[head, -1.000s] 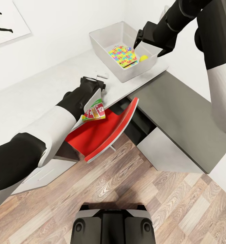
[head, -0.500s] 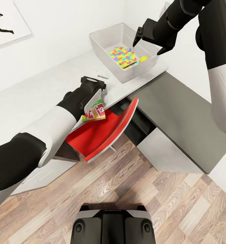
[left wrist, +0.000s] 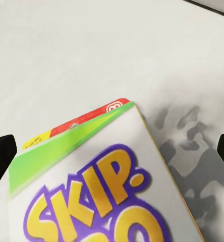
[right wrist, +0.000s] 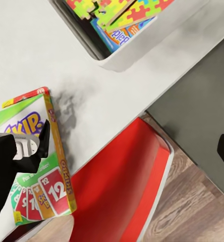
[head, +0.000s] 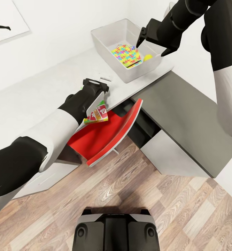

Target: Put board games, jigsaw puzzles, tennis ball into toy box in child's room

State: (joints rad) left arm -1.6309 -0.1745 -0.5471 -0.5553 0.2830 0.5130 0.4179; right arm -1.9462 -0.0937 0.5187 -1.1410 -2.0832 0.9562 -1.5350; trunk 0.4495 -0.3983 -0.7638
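Skip-Bo board game [head: 97,114] is under open left end effector [head: 95,91] over near counter [head: 32,101] edge. Right end effector [head: 151,43] is held open above toy box [head: 105,42]. Next: grip it, carry to box, release.

One grey toy box [head: 110,42] on the desk [head: 36,94]. Inside it, one puzzle sheet [head: 126,54] distinguishable on top, whether a second lies beneath cannot be told; one blue board game [right wrist: 119,36] under the sheet; one yellow ball [head: 148,57]. One green card-game box [right wrist: 36,166] outside. One red chair [head: 105,134]. Two arms. One wall picture [head: 4,17].
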